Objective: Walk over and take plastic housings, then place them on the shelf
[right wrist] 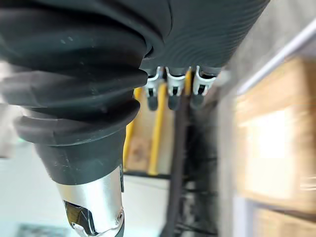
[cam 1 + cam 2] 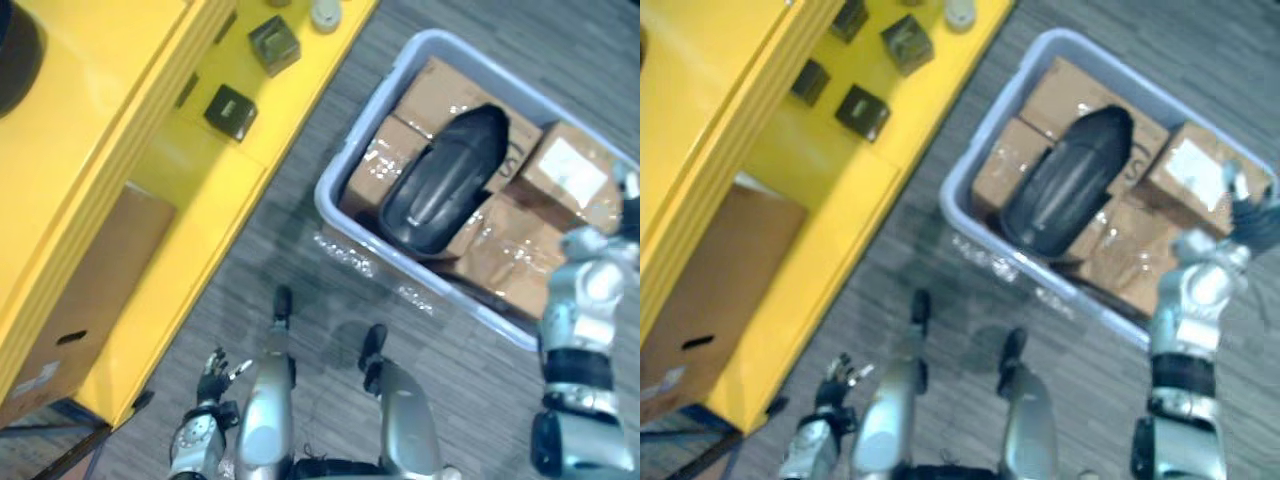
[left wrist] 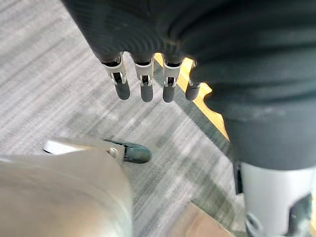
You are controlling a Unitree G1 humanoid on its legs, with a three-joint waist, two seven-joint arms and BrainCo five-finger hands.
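A long black plastic housing (image 2: 446,180) lies slanted on top of cardboard boxes (image 2: 385,165) inside a pale blue-grey bin (image 2: 345,225) on the floor. My right hand (image 2: 1252,215) hovers over the bin's right end, a short way to the right of the housing and not touching it. Its fingers (image 1: 171,91) are straight and hold nothing. My left hand (image 2: 212,375) hangs low by the yellow shelf's corner, fingers (image 3: 143,84) relaxed and empty. The yellow shelf (image 2: 170,190) stands at the left of the bin.
Small dark boxes (image 2: 231,110) and a pale round object (image 2: 325,14) sit on the shelf's lower level. A brown cardboard box (image 2: 90,290) is tucked under the shelf's upper board. Grey plank floor separates shelf and bin.
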